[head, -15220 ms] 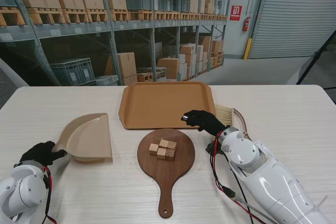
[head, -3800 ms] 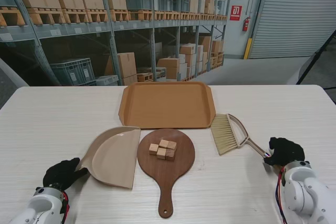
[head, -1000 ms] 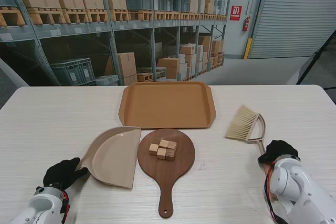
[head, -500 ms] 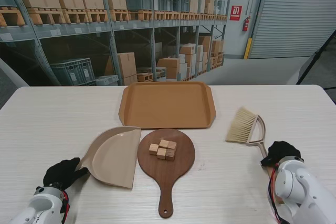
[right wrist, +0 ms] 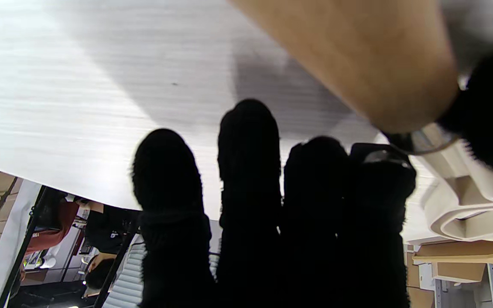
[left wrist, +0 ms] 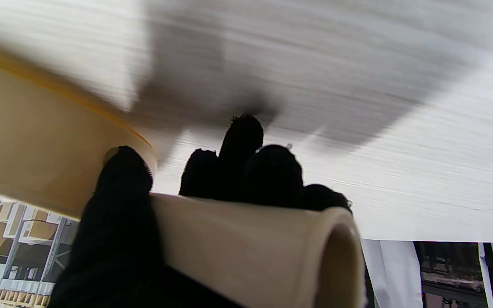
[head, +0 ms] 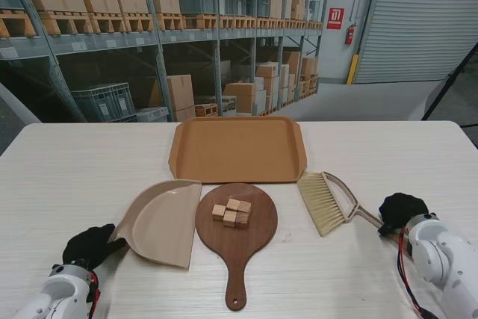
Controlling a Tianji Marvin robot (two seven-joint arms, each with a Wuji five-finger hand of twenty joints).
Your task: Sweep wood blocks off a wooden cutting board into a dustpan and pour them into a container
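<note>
Several small wood blocks [head: 231,214] sit clustered on the round dark wooden cutting board [head: 254,240] in the middle of the table. The beige dustpan [head: 160,222] lies with its open edge against the board's left side. My left hand [head: 89,246], in a black glove, is shut on the dustpan's handle [left wrist: 246,252]. My right hand [head: 401,211] is shut on the brush's wooden handle [right wrist: 357,55]. The brush [head: 323,199] lies just right of the board, bristles pointing toward me and the board.
A brown tray [head: 237,149] lies beyond the board. The board's handle [head: 236,289] points toward me. The pale table [head: 388,282] ends at a far edge before warehouse shelving.
My right hand has swung the brush from farther right, bristles pointing away, down to beside the board's right edge. The left hand and dustpan have moved down beside the board.
</note>
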